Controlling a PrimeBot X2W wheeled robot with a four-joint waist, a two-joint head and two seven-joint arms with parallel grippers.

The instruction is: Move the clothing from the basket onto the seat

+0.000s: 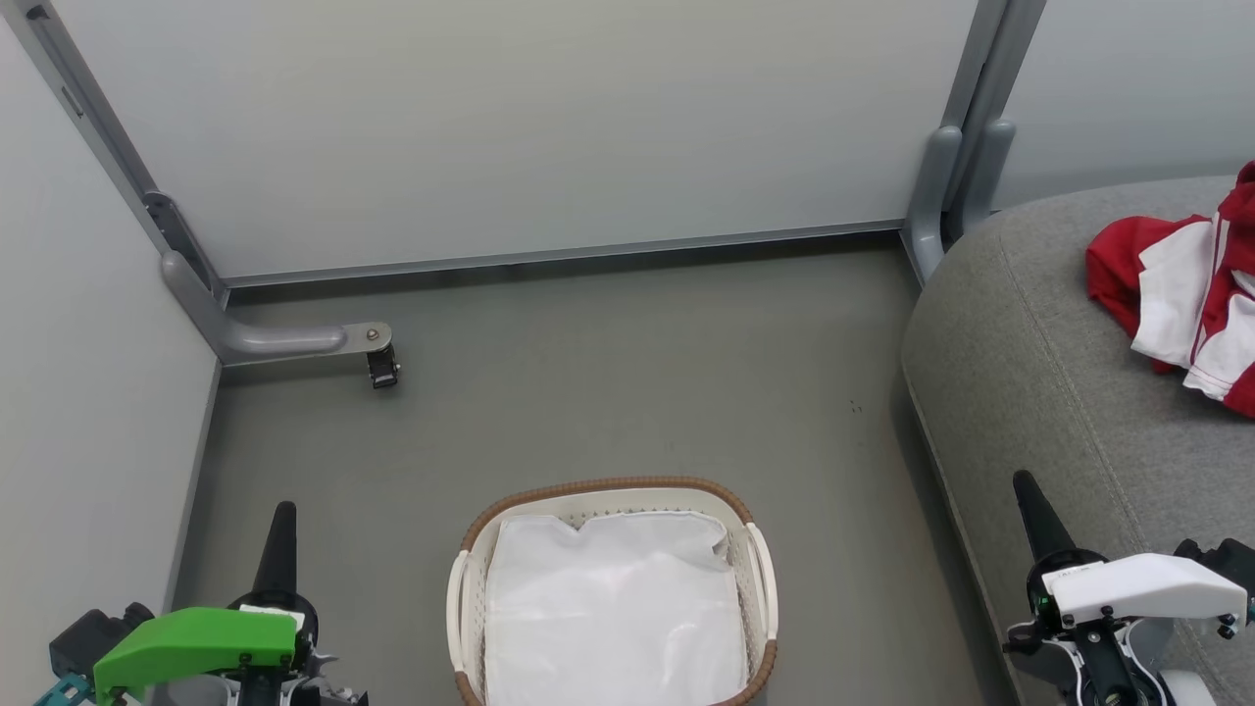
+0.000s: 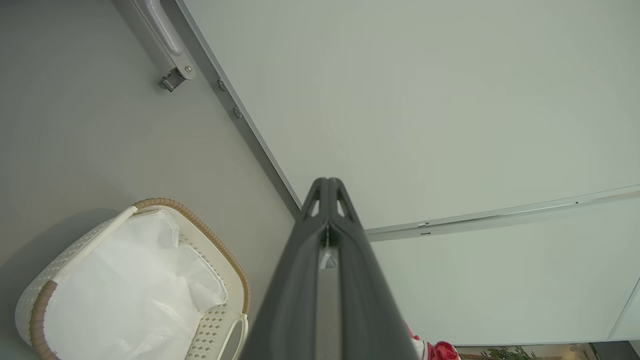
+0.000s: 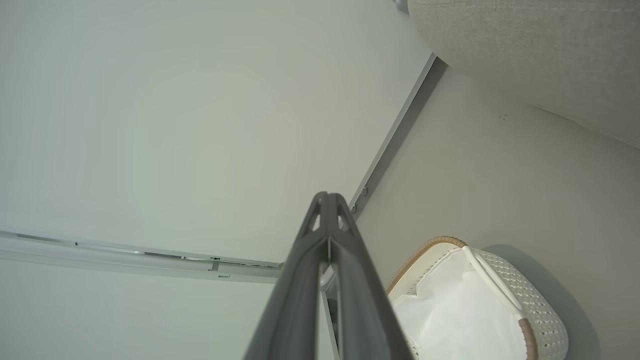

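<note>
Clothing [image 1: 1177,294] lies on the seat [image 1: 1039,392] in head view; wrist views show left tool [image 2: 327,184], right tool [image 3: 327,197] clenched.

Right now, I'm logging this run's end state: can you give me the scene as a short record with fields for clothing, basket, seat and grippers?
clothing: red and white, heaped on the seat, cut by the head view's right edge
basket: on the floor, left of the seat, apart from it
basket contents: a white sheet; no red shows, and what is under it is hidden
seat: grey, stitched seams
left gripper: shut, empty
right gripper: shut, empty
task: looks done
</note>
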